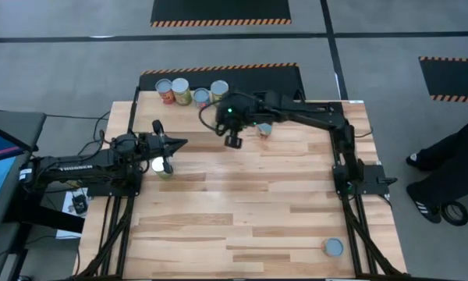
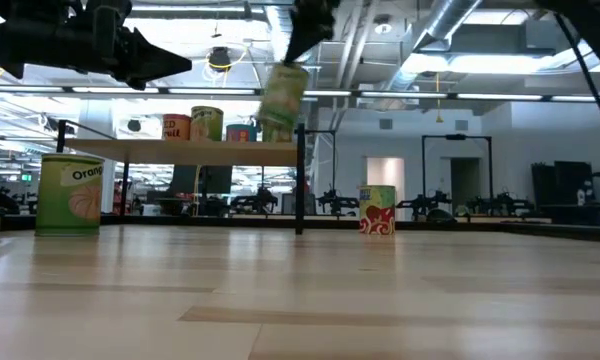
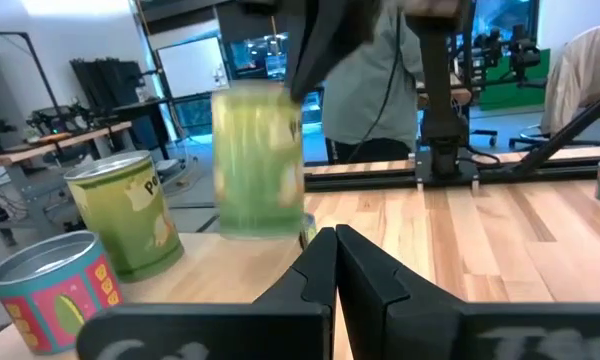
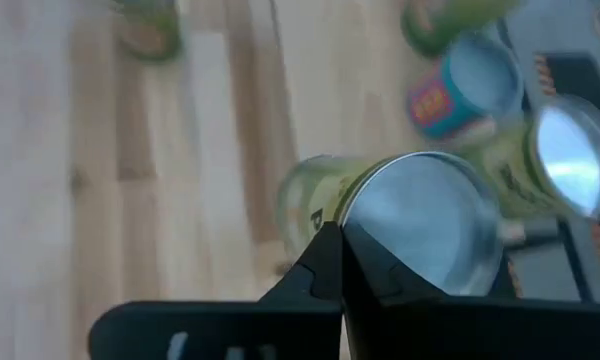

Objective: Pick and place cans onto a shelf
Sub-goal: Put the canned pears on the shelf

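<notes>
The right gripper (image 2: pixel 302 45), jaws pinching a green can (image 2: pixel 281 95), is carrying it away from the shelf (image 2: pixel 200 150); next comes lowering it over the open table and letting it go, while the left gripper (image 1: pixel 174 144) is waiting pressed together.

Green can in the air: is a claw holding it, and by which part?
The right claw is shut on the green can, apparently pinching its top rim; the can hangs tilted. The left claw is shut and holds nothing.
</notes>
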{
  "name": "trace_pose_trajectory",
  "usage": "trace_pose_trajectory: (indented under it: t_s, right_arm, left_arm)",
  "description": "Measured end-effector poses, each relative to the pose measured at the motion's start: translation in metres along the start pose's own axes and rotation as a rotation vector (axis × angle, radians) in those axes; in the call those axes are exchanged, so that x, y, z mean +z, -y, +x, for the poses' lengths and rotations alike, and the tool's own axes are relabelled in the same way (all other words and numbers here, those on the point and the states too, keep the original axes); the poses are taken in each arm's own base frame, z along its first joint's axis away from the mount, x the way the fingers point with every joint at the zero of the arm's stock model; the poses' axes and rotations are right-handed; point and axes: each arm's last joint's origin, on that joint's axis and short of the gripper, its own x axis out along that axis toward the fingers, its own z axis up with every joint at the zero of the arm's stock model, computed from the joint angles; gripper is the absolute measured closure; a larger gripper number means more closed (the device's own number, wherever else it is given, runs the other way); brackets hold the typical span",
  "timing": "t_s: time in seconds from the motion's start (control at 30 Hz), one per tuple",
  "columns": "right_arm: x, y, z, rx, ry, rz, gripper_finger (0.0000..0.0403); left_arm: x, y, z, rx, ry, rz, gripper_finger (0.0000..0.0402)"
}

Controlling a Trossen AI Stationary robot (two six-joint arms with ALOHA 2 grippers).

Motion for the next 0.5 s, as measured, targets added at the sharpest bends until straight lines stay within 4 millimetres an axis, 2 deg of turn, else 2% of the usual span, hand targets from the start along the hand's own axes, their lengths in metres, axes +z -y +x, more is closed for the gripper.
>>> trace_pose_trajectory:
  t_s: [0.2,0.33,0.5]
  right_arm:
    - [-0.006,0.015,0.037,-0.035,-0.071,-0.012,0.0391]
    - [-0.006,0.017,0.047,-0.034,-0.073,-0.021,0.0391]
    - [-0.006,0.017,0.05,-0.034,-0.073,-0.028,0.0391]
  left_arm:
    - [0.0,0.0,0.0,-0.001,0.005,0.0,0.0401]
    - [0.001,0.0,0.0,-0.007,0.01,-0.001,0.0401]
    - [0.001,0.0,0.0,-0.016,0.01,-0.007,0.0401]
